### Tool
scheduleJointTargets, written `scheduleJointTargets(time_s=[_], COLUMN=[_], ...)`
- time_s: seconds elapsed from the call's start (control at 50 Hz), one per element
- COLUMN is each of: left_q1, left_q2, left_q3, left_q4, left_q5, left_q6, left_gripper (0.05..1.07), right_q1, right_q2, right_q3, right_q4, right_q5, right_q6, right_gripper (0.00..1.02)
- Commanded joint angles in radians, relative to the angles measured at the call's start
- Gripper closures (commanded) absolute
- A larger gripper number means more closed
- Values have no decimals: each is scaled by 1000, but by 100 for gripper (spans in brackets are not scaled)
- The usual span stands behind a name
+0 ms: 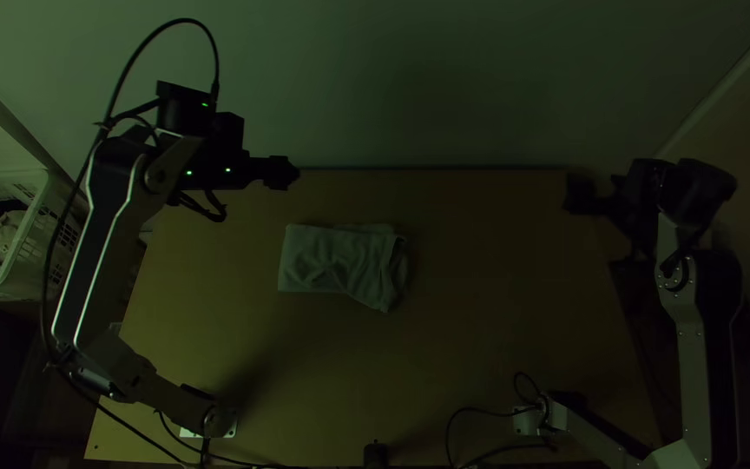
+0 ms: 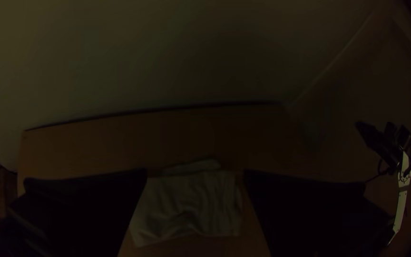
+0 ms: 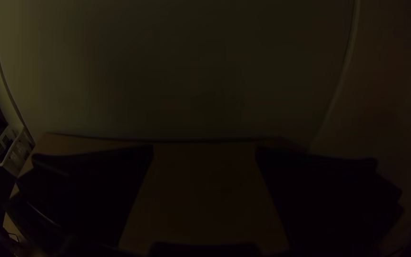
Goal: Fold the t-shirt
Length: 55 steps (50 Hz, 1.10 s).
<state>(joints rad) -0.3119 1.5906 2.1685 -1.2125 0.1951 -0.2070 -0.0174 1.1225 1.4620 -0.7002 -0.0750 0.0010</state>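
Near the middle of the desk (image 1: 479,347): the T-shirt (image 1: 336,260), folded into a compact, creased bundle. Beside the desk's left side: a white slotted basket (image 1: 15,182) containing dark and pale items. Farther: the right tool (image 1: 569,193), fingers wide apart, near the far right corner; the left tool (image 1: 295,172), likewise wide, near the far edge.

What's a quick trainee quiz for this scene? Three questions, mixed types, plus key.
1. True or false: the left claw has the shirt clamped.

2. Relative to the table, the basket is:
A) on it
B) off its left side
C) off its right side

3. Fill in: the right claw is ____ (open/shut).

Key:
1. False
2. B
3. Open
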Motion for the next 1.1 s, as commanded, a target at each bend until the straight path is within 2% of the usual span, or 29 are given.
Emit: scheduleJointTargets(time_s=[0.0,0.16,0.34,0.48,0.78,0.88,1.08], left_q1=[94,235,349,432,600,637,677], left_q2=[-118,-294,-532,-672,-1064,-1179,-1356], left_q3=[-72,-245,-523,-659,-1116,-1260,-1521], left_q4=[-1,107,324,424,729,786,886], left_q5=[-3,-3,-5,-5,-6,-6,-5], left_q6=[49,107,132,126,89,104,126], left_gripper=[10,10,10,10,10,10,10], right_q1=[14,14,10,10,-24,-61,-47], right_q2=[-36,-92,-204,-332,-583,-661,-806], right_q3=[32,20,-65,-204,-539,-654,-859], right_q4=[38,102,196,346,544,591,651], right_q5=[7,17,52,73,75,75,73], right_q6=[-50,-64,-102,-134,-249,-253,-257], right_gripper=[3,3,3,3,3,3,3])
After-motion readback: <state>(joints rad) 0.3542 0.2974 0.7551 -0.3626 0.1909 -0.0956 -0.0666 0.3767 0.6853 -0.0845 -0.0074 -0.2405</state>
